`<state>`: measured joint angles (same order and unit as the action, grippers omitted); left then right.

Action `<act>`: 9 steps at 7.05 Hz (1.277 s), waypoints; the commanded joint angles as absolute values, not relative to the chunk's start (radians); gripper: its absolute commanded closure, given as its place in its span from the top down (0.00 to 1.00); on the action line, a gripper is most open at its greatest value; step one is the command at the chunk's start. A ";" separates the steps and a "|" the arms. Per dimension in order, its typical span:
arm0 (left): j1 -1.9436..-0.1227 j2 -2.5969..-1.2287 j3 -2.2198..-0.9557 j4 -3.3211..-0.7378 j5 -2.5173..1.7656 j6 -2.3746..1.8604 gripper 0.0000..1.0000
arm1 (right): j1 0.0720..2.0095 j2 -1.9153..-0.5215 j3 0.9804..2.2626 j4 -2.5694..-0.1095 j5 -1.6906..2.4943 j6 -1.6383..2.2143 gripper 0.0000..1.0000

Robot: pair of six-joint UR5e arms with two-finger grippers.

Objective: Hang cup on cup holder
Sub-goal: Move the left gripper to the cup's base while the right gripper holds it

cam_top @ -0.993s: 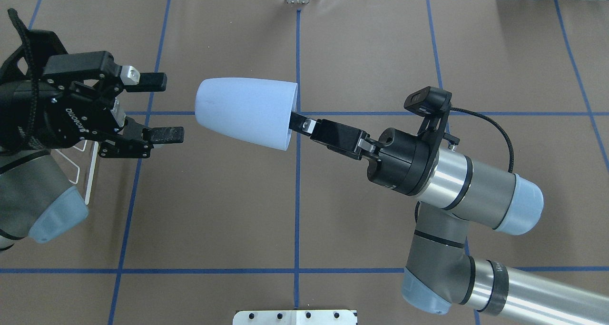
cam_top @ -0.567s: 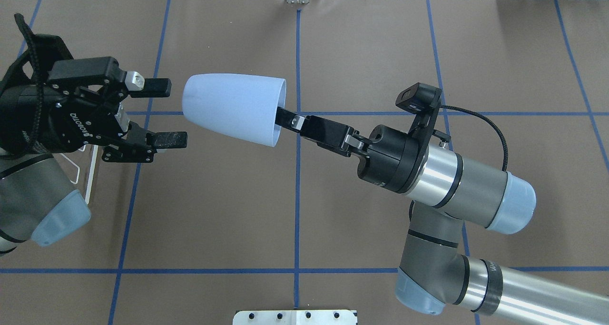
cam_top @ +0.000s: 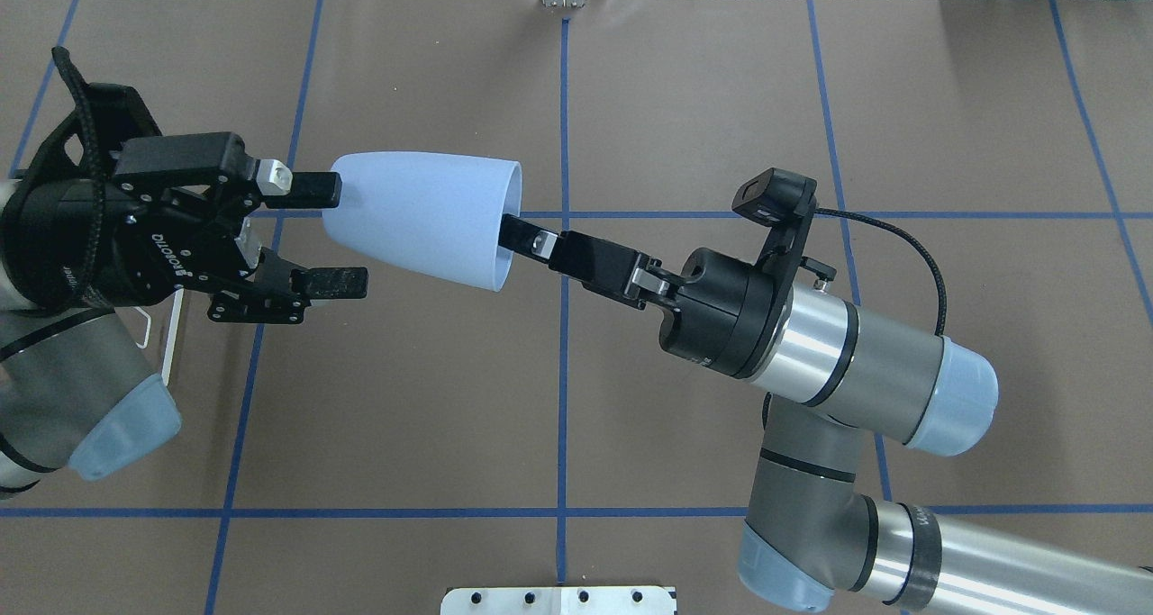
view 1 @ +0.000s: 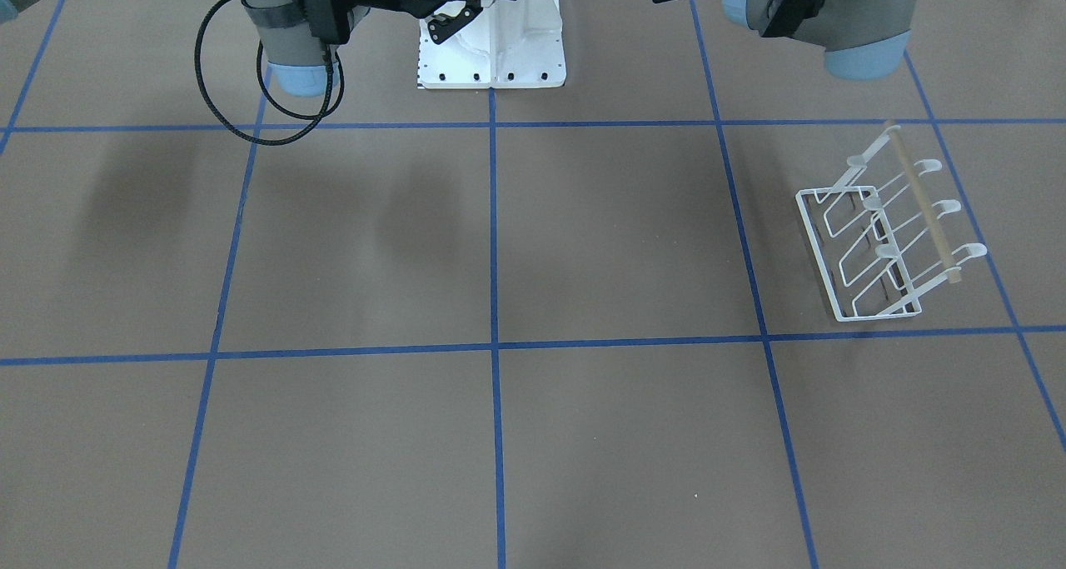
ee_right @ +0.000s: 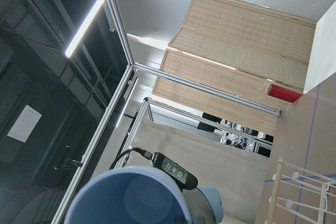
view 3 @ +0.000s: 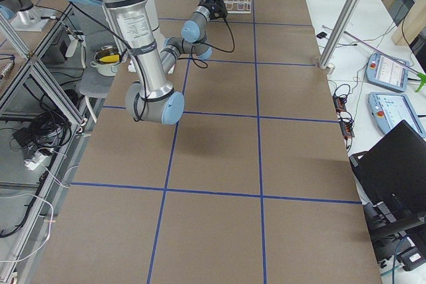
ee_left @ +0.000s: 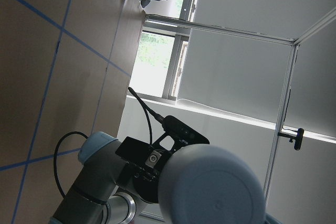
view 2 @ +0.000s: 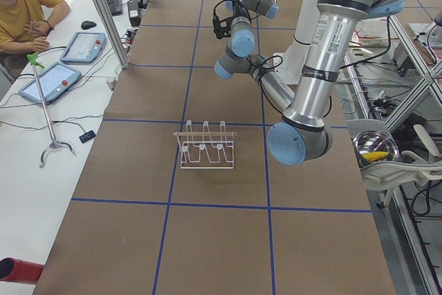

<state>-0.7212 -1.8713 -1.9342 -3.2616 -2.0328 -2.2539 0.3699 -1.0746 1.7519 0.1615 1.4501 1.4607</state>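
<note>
Item, cup (cam_top: 419, 219): light blue, handleless, carried level in the air above the counter (cam_top: 685, 102), with the open mouth turned to my right arm and the narrow base turned to my left arm. Right jaws: clamped on the cup's rim, with one finger (cam_top: 527, 239) reaching into the mouth; the other finger is not seen from overhead. Left jaws: spread wide, with the upper finger (cam_top: 311, 189) and lower finger (cam_top: 338, 282) standing either side of the cup's base. The upper one is just beside the base edge and the lower one is near the wall; I cannot tell whether either touches. My left wrist camera shows the rounded base filling the lower part of its view, with my right wrist behind it. My right wrist camera looks past the cup's rim at the bottom of its view. Item, cup holder (view 1: 874, 244): a white wire rack with a rectangular base frame and slanted prongs with rounded tips, and a wooden dowel bar (view 1: 920, 205) across the prongs. It stands on the counter on my left side, well apart from the cup, and from overhead it is mostly hidden under my left arm. Item, counter: a brown sheet marked into squares by blue tape lines (cam_top: 564, 372), with my white pedestal plate (view 1: 491, 48) at its near edge
</note>
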 commanded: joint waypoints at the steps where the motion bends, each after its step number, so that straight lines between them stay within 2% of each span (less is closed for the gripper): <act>1: -0.721 -1.871 -1.934 -3.263 -2.028 -2.253 0.98 | 0.330 -1.075 1.752 0.155 1.433 1.421 0.00; 7: -0.718 -1.870 -1.931 -3.263 -2.026 -2.255 0.96 | 0.319 -1.072 1.755 0.155 1.419 1.414 0.00; 8: -0.716 -1.870 -1.930 -3.264 -2.026 -2.256 0.83 | 0.319 -1.072 1.756 0.155 1.417 1.414 0.00; 9: -0.716 -1.870 -1.931 -3.264 -2.026 -2.258 0.65 | 0.319 -1.072 1.756 0.155 1.414 1.413 0.00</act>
